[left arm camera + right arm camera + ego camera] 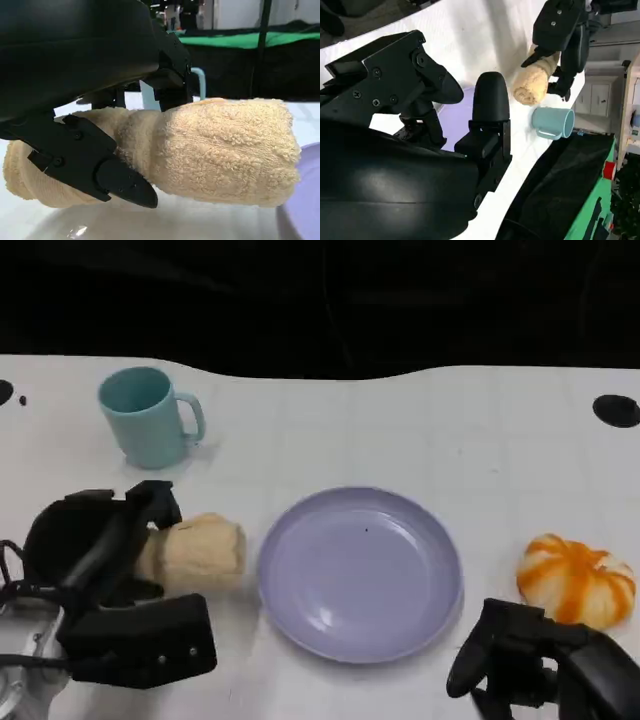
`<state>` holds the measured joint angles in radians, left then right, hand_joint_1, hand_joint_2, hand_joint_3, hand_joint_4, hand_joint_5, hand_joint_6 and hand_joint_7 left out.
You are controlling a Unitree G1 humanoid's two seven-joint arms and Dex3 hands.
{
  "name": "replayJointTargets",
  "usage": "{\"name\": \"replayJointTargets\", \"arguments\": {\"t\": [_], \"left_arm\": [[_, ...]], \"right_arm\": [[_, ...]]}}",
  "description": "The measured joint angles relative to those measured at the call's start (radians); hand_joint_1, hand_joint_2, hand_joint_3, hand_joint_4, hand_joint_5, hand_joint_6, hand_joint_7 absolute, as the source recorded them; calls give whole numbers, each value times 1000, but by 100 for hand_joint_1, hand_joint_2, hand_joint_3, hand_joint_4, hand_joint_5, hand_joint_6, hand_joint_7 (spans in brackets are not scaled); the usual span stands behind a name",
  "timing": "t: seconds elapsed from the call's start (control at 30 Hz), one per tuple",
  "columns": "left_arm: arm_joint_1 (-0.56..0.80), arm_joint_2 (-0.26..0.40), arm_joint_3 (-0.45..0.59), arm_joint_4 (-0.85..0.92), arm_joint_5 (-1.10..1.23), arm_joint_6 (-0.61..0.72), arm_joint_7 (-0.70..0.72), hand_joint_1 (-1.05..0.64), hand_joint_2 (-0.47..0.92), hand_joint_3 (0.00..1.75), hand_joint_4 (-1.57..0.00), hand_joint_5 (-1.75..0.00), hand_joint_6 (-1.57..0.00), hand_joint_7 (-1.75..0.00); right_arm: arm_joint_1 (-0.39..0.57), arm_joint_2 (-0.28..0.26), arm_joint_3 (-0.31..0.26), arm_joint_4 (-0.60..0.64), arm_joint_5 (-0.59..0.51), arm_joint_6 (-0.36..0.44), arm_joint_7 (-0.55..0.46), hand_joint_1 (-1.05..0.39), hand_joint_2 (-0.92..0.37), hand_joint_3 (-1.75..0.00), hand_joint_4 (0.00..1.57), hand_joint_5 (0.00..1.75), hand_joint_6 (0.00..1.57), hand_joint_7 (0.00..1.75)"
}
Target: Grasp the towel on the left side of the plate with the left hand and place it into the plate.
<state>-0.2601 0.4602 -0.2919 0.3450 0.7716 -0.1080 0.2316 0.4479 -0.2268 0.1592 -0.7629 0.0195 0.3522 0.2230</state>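
A rolled beige towel (200, 550) is held just above the white table just left of the lilac plate (360, 570). My left hand (110, 580) is closed around the roll's left half. In the left wrist view the fingers (170, 75) reach over the towel (225, 150) behind it and the thumb (100, 165) lies across its front. The towel's underside looks close to the table. The right wrist view shows the same grip, with the left hand (565, 30) on the towel (532, 82). My right hand (540, 660) sits low at the front right, fingers apart, holding nothing.
A teal mug (150, 415) stands behind the towel at the back left. An orange-and-white pumpkin-shaped object (577, 580) lies right of the plate, close to my right hand. A black round mark (615, 410) sits at the far right edge.
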Motion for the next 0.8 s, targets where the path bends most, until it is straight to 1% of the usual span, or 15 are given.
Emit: {"name": "replayJointTargets", "arguments": {"t": [0.07, 0.1, 0.13, 0.17, 0.2, 0.3, 0.33, 0.37, 0.5, 0.67, 0.8], "left_arm": [[13, 0, 9, -57, -3, 4, -9, -18, 82, 32, -84, -175, -59, -175], [16, 0, 15, -86, -5, 7, -18, -18, 74, 53, -85, -175, -61, -175], [17, -1, 19, -112, -7, 10, -25, -17, 68, 65, -85, -175, -61, -175], [17, -2, 22, -139, -10, 11, -30, -17, 61, 83, -87, -175, -62, -175], [17, -6, 22, -163, -12, 16, -40, -17, 58, 90, -87, -175, -62, -175], [15, -40, 18, -250, -23, 48, -93, -18, 52, 100, -89, -175, -63, -175], [9, -57, 14, -271, -22, 60, -109, -18, 47, 105, -91, -175, -64, -175], [0, -72, 7, -288, -21, 73, -122, -18, 44, 108, -92, -175, -66, -175], [-40, -138, -23, -330, -17, 124, -178, -20, 43, 116, -92, -175, -67, -175], [-70, -195, -61, -338, -5, 192, -254, -20, 41, 115, -91, -175, -68, -174], [-95, -235, -88, -334, 0, 230, -287, -18, 44, 111, -91, -175, -70, -171]], "right_arm": [[9, 4, 0, -5, 0, 3, -5, -3, -57, -112, 74, 175, 63, 148], [12, 7, 0, -9, 0, 5, -7, -3, -58, -113, 74, 175, 63, 148], [15, 8, 0, -12, 1, 6, -7, -3, -58, -113, 74, 175, 63, 148], [18, 8, 0, -15, 2, 7, -7, -3, -58, -113, 73, 175, 62, 148], [19, 8, -1, -17, 4, 10, -6, -3, -58, -113, 73, 175, 62, 148], [22, 7, -6, -22, 18, 17, -1, -2, -58, -113, 74, 175, 62, 148], [24, 6, -7, -22, 21, 17, 2, -2, -58, -113, 74, 175, 62, 148], [24, 5, -8, -22, 22, 17, 5, -2, -58, -113, 75, 175, 62, 148], [25, 0, -13, -22, 23, 16, 10, -1, -58, -113, 74, 175, 61, 149], [26, -1, -18, -22, 30, 16, 11, -2, -58, -113, 73, 175, 61, 149], [26, -3, -21, -22, 33, 15, 15, -3, -58, -113, 73, 175, 61, 149]]}}
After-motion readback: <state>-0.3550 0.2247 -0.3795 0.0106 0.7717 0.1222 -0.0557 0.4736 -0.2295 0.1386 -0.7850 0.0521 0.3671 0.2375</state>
